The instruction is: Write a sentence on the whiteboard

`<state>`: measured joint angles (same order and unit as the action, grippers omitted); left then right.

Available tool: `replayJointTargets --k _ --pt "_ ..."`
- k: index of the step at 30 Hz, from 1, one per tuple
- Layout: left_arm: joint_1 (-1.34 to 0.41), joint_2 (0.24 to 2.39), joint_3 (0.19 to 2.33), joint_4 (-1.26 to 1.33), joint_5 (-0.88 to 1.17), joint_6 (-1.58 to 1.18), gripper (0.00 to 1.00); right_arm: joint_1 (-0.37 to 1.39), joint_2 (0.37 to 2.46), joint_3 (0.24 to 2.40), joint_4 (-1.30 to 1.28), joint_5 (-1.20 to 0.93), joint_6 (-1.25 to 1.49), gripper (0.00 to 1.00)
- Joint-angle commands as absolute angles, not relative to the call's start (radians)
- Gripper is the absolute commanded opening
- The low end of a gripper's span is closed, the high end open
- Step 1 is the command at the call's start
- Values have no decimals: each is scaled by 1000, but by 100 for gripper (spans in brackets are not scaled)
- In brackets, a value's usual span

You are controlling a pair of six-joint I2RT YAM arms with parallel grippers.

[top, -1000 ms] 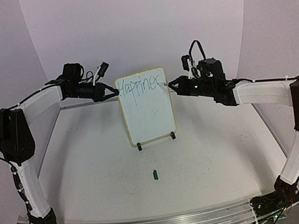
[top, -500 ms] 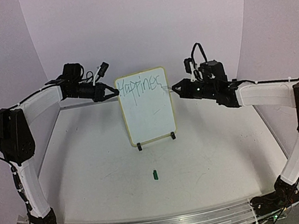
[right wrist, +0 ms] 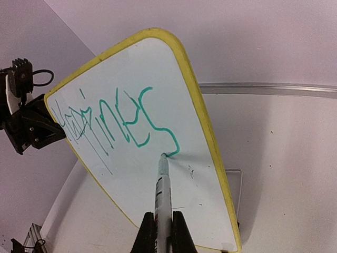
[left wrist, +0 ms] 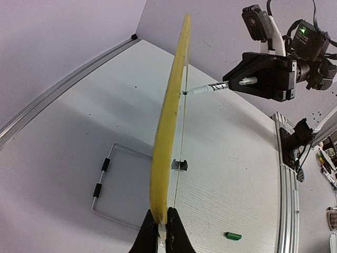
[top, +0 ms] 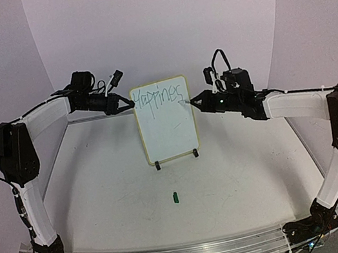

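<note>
The whiteboard (top: 168, 130) stands upright on its wire stand (top: 157, 165) in the middle of the worktop (top: 99, 178); the left gripper (left wrist: 162, 224) is closed on its yellow edge; the right gripper (right wrist: 162, 224) is clamped round the pen (right wrist: 162, 184), whose tip touches the board at the end of the sentence (right wrist: 116, 118) (green, reading "Happines"); a green cap (top: 175, 197) lies in front.

Left wrist sees the whiteboard (left wrist: 167, 121) edge-on, its sentence (right wrist: 113, 121) hidden.

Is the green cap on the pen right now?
No: the green cap lies on the table before the whiteboard, and the pen shows a bare tip.
</note>
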<state>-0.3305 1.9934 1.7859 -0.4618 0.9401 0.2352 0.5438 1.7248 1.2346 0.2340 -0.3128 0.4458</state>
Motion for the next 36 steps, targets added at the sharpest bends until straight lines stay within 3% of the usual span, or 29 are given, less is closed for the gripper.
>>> replayJointTargets --k 1,12,36 --pt "-342 2011 1802 -508 927 248 0 541 1719 1284 270 -345 441 0" --pt "-342 2009 1797 -507 928 249 0 537 1599 1233 324 -248 466 0" --pt "-342 2011 1800 -512 927 250 0 520 1687 1290 316 -227 463 0"
